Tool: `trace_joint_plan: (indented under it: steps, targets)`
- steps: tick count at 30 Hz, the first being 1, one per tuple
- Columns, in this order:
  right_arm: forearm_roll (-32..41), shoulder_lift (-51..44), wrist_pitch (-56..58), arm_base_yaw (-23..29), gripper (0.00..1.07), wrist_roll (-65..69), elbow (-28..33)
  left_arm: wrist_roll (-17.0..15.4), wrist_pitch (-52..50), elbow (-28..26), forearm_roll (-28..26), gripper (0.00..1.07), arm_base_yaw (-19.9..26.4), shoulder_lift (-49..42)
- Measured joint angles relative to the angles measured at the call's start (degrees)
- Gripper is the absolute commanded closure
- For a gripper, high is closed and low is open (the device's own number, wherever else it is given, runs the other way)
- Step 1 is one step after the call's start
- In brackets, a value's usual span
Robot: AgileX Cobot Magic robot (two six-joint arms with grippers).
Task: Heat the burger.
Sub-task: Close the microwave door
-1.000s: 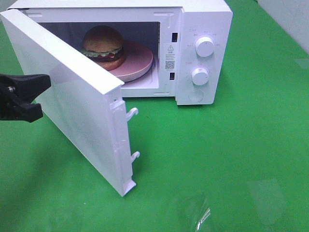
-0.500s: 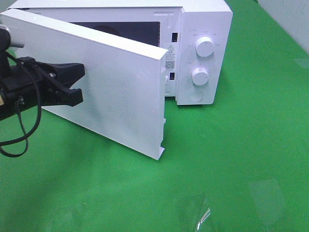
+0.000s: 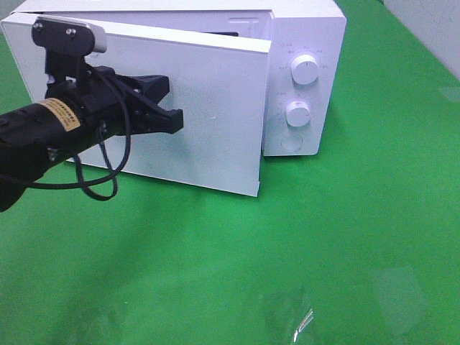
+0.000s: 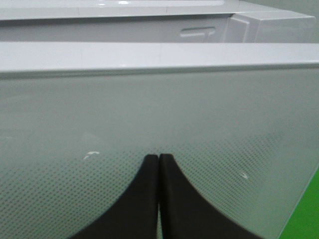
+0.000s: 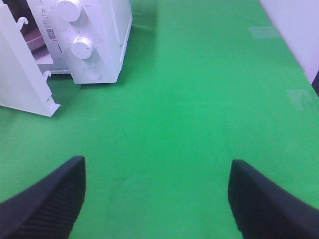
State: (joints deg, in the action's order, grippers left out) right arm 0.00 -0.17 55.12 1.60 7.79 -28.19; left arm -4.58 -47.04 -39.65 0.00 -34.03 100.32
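Though the burger can't be seen right now, I'd guess it's inside the microwave (image 3: 305, 29) at the desk's (image 3: 345, 244) far edge; only a sliver of pink plate (image 5: 31, 44) shows thru the gap. Left gripper (image 4: 158, 159) is pinched tight on nothing, tips against the door (image 3: 215, 108), prob. to push like a blunt finger. Door's ajar at the latch side, not yet clicked. Right gripper (image 5: 157, 167) hangs wide & empty toward the desk's right side, out of the way
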Motion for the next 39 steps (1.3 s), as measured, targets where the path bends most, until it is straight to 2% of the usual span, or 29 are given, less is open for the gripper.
trace_joint_plan:
  steps: [4,6,11,13,14,15,19,22,28,39]
  targets:
    - [0.0,0.0,0.0,0.0,0.32,0.0,0.0,1.6,0.0,-3.7,-3.4,1.07,-1.7,2.4]
    - [0.0,0.0,0.0,0.0,0.32,0.0,0.0,1.9,0.5,-7.3,-6.4,1.07,-2.7,4.8]
    - [0.0,0.0,0.0,0.0,0.32,0.0,0.0,2.6,1.8,-9.7,-8.1,1.07,-2.9,6.2]
    - [0.0,0.0,0.0,0.0,0.32,0.0,0.0,4.6,3.7,-13.5,-11.3,1.07,-3.6,7.8]
    - [0.0,0.0,0.0,0.0,0.32,0.0,0.0,4.6,3.7,-13.5,-11.3,1.07,-3.6,7.8]
    - [0.0,0.0,0.0,0.0,0.32,0.0,0.0,6.2,4.6,-14.7,-12.3,1.07,-4.0,8.4]
    - [0.0,0.0,0.0,0.0,0.32,0.0,0.0,8.6,5.7,-17.4,-13.2,1.07,-5.2,9.6]
    - [0.0,0.0,0.0,0.0,0.32,0.0,0.0,8.9,6.3,-18.2,-13.5,1.07,-5.4,9.9]
    - [0.0,0.0,0.0,0.0,0.32,0.0,0.0,10.9,8.9,-23.7,-15.9,1.07,-5.8,13.2]
    - [0.0,0.0,0.0,0.0,0.32,0.0,0.0,14.9,11.2,-26.3,-18.1,1.07,-6.9,14.7]
